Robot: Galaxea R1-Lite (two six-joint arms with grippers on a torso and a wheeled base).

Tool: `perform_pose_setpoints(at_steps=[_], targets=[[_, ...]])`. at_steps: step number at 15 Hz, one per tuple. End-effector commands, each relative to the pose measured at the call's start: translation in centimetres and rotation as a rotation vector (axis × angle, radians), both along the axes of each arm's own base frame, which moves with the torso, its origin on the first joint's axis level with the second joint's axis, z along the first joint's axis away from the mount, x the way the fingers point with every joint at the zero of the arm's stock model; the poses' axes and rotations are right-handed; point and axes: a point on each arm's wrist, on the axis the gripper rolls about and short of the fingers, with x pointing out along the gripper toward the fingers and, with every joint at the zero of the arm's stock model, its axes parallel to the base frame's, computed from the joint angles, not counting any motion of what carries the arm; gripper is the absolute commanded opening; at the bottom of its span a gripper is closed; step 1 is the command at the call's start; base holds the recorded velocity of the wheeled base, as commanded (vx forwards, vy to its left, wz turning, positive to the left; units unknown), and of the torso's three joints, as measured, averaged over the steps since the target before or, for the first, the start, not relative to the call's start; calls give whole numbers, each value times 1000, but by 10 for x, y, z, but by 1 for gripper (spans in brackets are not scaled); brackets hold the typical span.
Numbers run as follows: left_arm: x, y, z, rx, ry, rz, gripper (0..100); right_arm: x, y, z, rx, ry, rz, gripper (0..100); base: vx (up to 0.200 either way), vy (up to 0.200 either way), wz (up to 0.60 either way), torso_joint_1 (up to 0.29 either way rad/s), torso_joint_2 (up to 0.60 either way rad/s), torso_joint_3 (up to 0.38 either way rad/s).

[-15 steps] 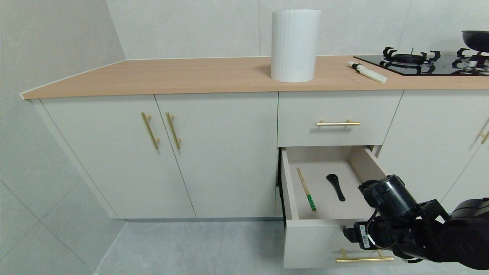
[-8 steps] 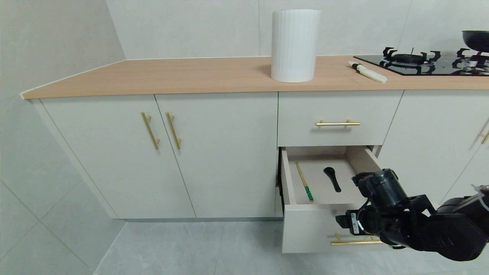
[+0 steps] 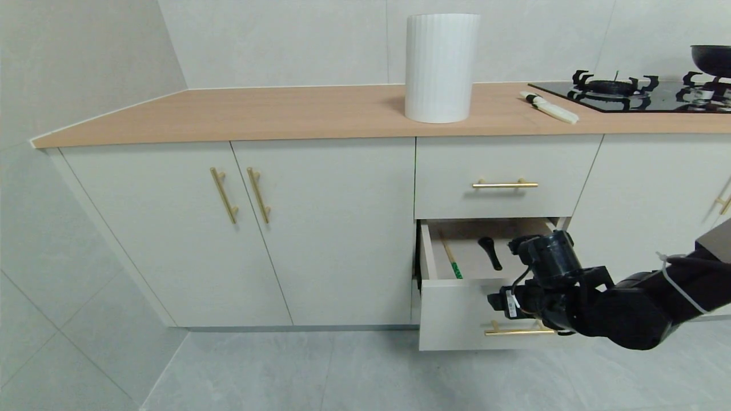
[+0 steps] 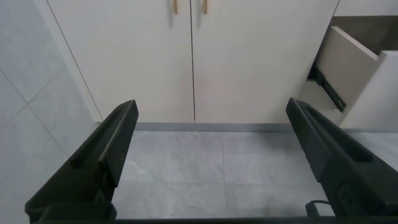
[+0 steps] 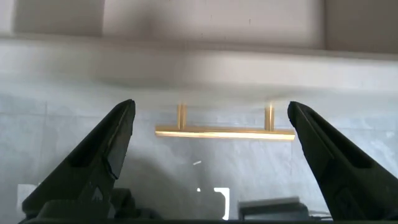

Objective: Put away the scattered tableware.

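Below the table [image 3: 285,114], drawer [image 3: 457,311] stands part open, chopsticks [image 3: 451,260] and spoon [image 3: 490,253] inside. At its front the right pincer [image 5: 211,115] is spread wide before the handle [image 5: 224,132], gripping nothing; left pincer [image 4: 211,115] gapes too, over the floor [image 4: 205,165]. Likely closing: push square at mid-front, slow, so nothing jams or rattles.

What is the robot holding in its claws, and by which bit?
Nothing. Both the right gripper and left gripper are open; the right one faces a gold bar drawer handle.
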Motion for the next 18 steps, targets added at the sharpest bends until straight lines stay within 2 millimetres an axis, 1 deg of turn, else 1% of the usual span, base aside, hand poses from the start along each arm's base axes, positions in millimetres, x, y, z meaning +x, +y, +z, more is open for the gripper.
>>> perform_pose_setpoints(at_steps=[1,5,6,9,10,11,12,14,16,18], targets=[[0,0,0,-1,0,1,100,28,2,-8,-6,-13,-15,100,0,0,0,0,0,0],[0,0,0,-1,0,1,100,55,4,-13,5,-43,-37,100,0,0,0,0,0,0],[0,0,0,-1,0,1,100,68,2,-14,13,-62,-55,100,0,0,0,0,0,0],[0,0,0,-1,0,1,100,94,-5,-13,37,-107,-99,100,0,0,0,0,0,0],[0,0,0,-1,0,1,100,96,-6,-13,39,-110,-103,100,0,0,0,0,0,0],[0,0,0,-1,0,1,100,105,-11,-15,46,-123,-123,100,0,0,0,0,0,0],[0,0,0,-1,0,1,100,108,-11,-16,51,-136,-126,100,0,0,0,0,0,0],[0,0,0,-1,0,1,100,119,-12,-27,73,-216,-129,100,0,0,0,0,0,0],[0,0,0,-1,0,1,100,122,-12,-34,82,-246,-131,100,0,0,0,0,0,0],[0,0,0,-1,0,1,100,127,-16,-40,89,-263,-145,100,0,0,0,0,0,0]])
